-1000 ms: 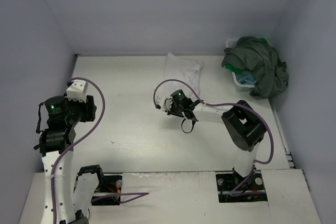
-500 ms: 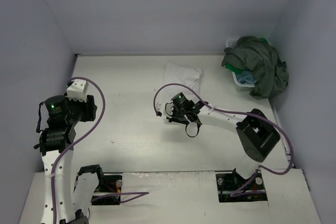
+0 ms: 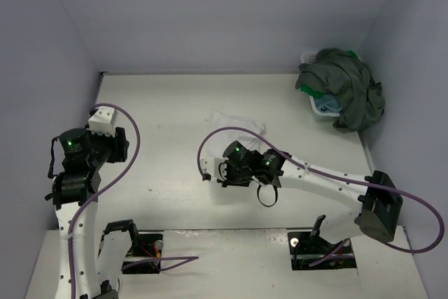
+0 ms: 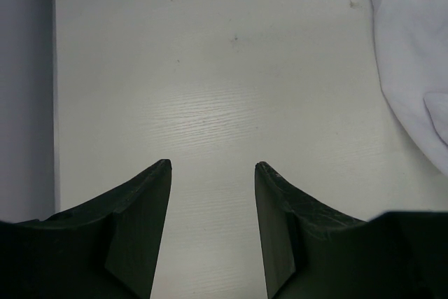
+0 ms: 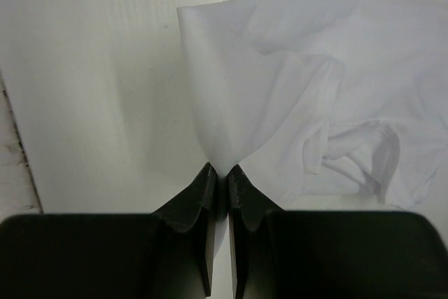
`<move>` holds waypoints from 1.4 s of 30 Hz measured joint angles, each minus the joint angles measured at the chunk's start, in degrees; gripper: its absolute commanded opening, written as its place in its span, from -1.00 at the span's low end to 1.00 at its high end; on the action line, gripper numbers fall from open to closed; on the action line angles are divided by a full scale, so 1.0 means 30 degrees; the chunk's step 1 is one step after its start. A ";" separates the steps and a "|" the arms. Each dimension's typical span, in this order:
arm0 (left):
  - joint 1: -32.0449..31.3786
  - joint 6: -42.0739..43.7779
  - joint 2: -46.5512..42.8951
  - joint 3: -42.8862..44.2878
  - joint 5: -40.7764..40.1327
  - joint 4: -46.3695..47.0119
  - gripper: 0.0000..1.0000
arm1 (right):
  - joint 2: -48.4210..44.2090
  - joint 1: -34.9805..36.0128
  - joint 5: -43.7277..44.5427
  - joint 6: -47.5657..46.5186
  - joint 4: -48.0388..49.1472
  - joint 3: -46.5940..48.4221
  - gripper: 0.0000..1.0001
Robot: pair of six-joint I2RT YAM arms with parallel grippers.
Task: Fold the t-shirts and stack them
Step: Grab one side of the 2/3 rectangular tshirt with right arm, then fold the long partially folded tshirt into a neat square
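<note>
Right wrist view: the right gripper (image 5: pixel 220 173) is clamped on a pinched edge of the white t-shirt (image 5: pixel 301 82), which lies crumpled near the middle of the table (image 5: pixel 84 68). Light, limp cloth is expected, so hems and corners are best gripped. The left gripper (image 4: pixel 212 167) is held apart, empty.

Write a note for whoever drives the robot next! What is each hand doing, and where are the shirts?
Right gripper: shut on an edge of the white shirt.
Left gripper: open, empty, above bare table.
Shirts: the white shirt lies crumpled mid-table. The olive-grey shirt is heaped over the basket in the far right corner, with the green shirt and blue shirt peeking out beneath it.
Done: nothing folded or stacked yet.
Left: spread and fold the white shirt, then fold the other three and stack all four.
</note>
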 measured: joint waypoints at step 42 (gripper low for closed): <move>0.0000 0.0007 0.0452 0.0000 -0.0423 0.0044 -0.08 | 0.3912 -0.6368 -0.5238 -0.5544 -0.2033 0.6601 -0.88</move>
